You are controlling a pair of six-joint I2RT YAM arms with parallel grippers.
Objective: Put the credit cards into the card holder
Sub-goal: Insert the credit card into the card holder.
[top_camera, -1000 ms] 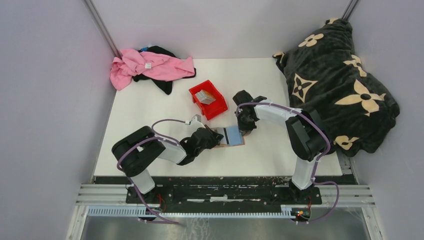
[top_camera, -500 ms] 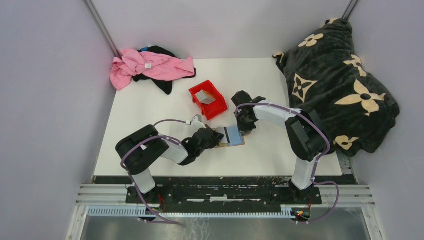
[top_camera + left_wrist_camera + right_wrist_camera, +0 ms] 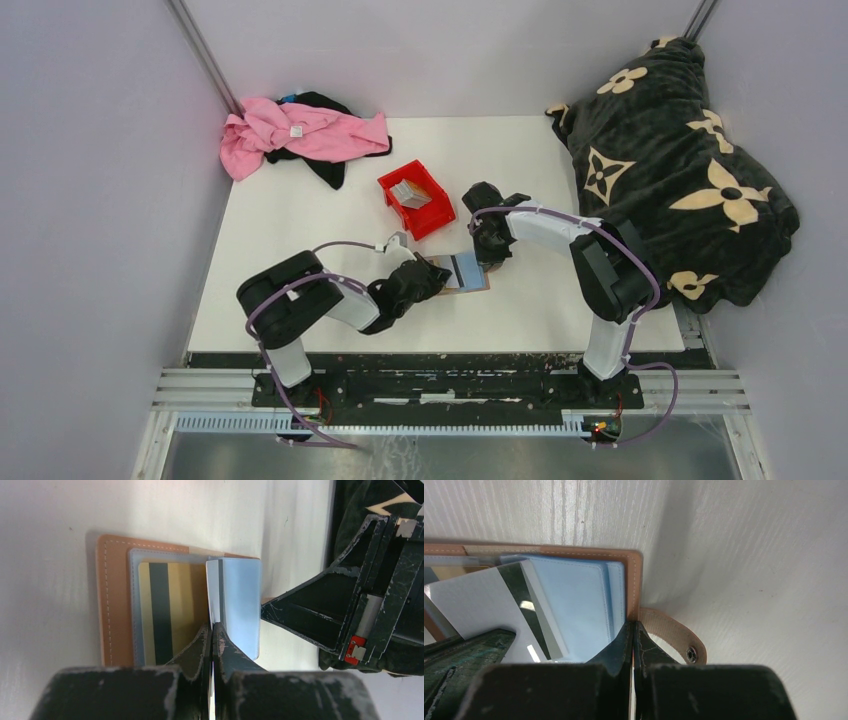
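Note:
The tan card holder lies open on the white table, its stitched edge showing in the left wrist view. A gold credit card with a dark stripe sits in its clear left pocket. My left gripper is shut on a thin grey credit card, held on edge over the holder's middle beside the bluish sleeves. My right gripper is shut on the holder's right edge, next to the snap tab. From above, the left gripper and the right gripper flank the holder.
A red bin with several grey cards stands just behind the holder. Pink and black clothes lie at the back left. A dark flowered blanket covers the table's right side.
The left arm's elbow has drifted slightly to the right. Both grippers stay shut where they were, and the holder has not moved.

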